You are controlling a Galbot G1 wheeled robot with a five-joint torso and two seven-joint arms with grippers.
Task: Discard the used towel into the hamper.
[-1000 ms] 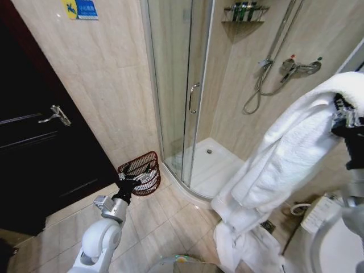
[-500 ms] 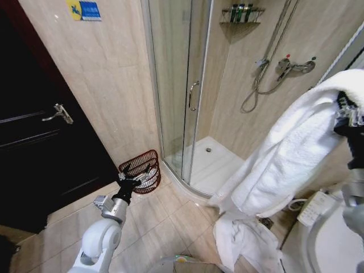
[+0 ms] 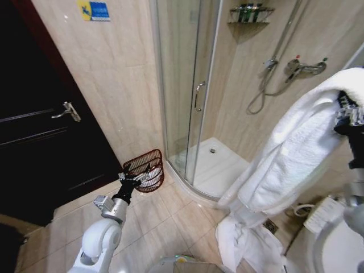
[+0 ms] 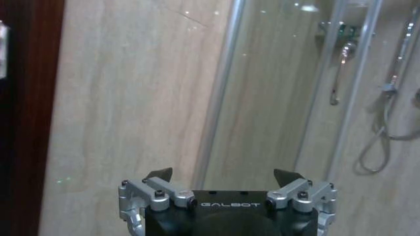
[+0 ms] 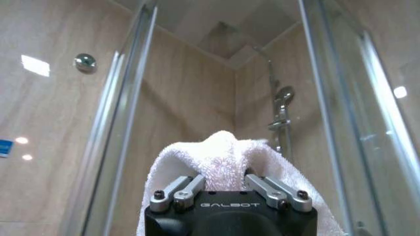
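The hamper [image 3: 145, 169], a dark red-brown wire basket, stands on the floor against the wall beside the shower enclosure. My left gripper [image 3: 136, 172] is held out low, just in front of the hamper's rim, open and empty; in the left wrist view the left gripper [image 4: 223, 175] has its jaws spread wide. At the head view's right edge my right gripper [image 3: 344, 115] is raised high and shut on the large white towel [image 3: 290, 153], which hangs down in a long fold to the floor. In the right wrist view the towel [image 5: 220, 150] bulges between the shut right gripper [image 5: 223, 180].
A dark door [image 3: 34, 148] fills the left side. The glass shower enclosure [image 3: 182, 85], with its white tray [image 3: 222, 165], stands beside the hamper. A white toilet [image 3: 335, 250] sits at the bottom right. Tiled floor [image 3: 165, 222] lies open between the hamper and the towel.
The whole head picture has shifted a little to the right, so the camera has turned. Both grippers keep their poses, and the towel still hangs from the right one.
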